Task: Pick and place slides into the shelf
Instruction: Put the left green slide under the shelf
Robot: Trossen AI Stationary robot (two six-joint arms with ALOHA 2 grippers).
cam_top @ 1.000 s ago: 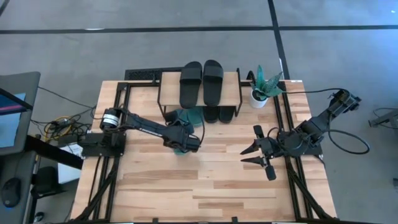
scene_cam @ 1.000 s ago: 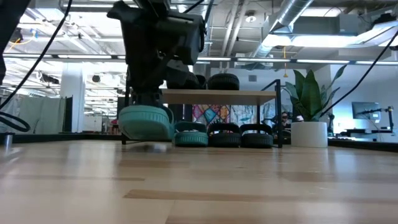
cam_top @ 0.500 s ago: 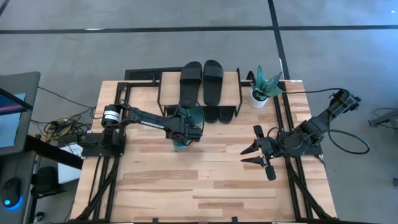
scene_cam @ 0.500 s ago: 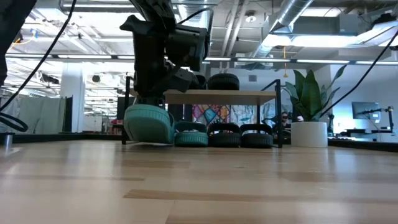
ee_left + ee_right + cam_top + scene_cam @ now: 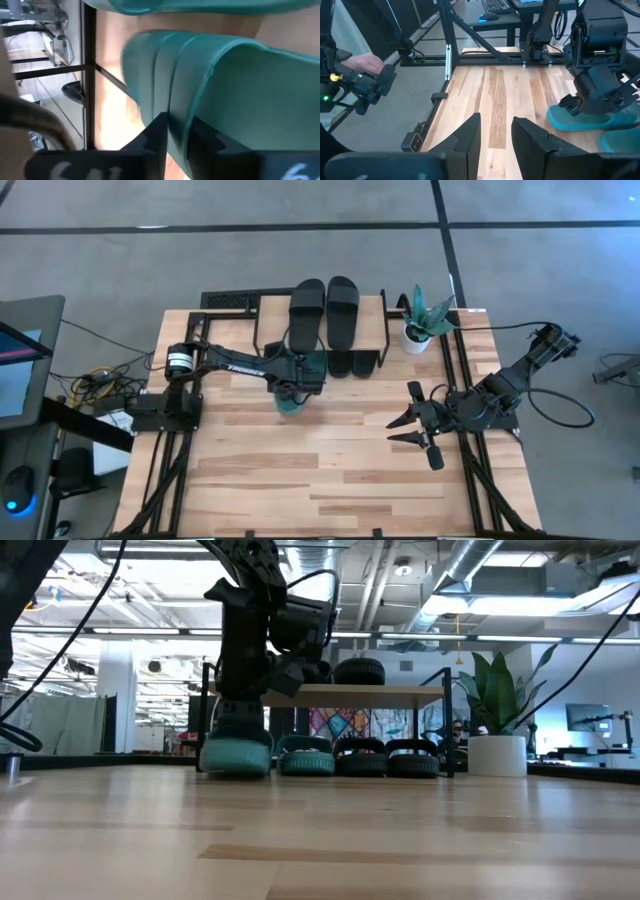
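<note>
The shelf [image 5: 375, 311] stands at the table's [image 5: 330, 470] far edge with two slides [image 5: 325, 313] on top and more beneath. A plant pot [image 5: 417, 334] sits just right of it. Before its left end, the left gripper [image 5: 293, 380] grips a slide [image 5: 292, 400]; the right gripper [image 5: 405, 423] waits well apart, right.

**Front of the table open, shelf mouth crowded**

The table [image 5: 330, 470] in front lies bare. Under the shelf [image 5: 375, 315], a green slide [image 5: 307, 756] and two black slides [image 5: 387, 756] fill the middle and right. The left gripper [image 5: 292, 387], clamping a green slide [image 5: 236, 752], blocks the left opening. A potted plant [image 5: 422, 318] stands just beside the shelf's right end.
</note>
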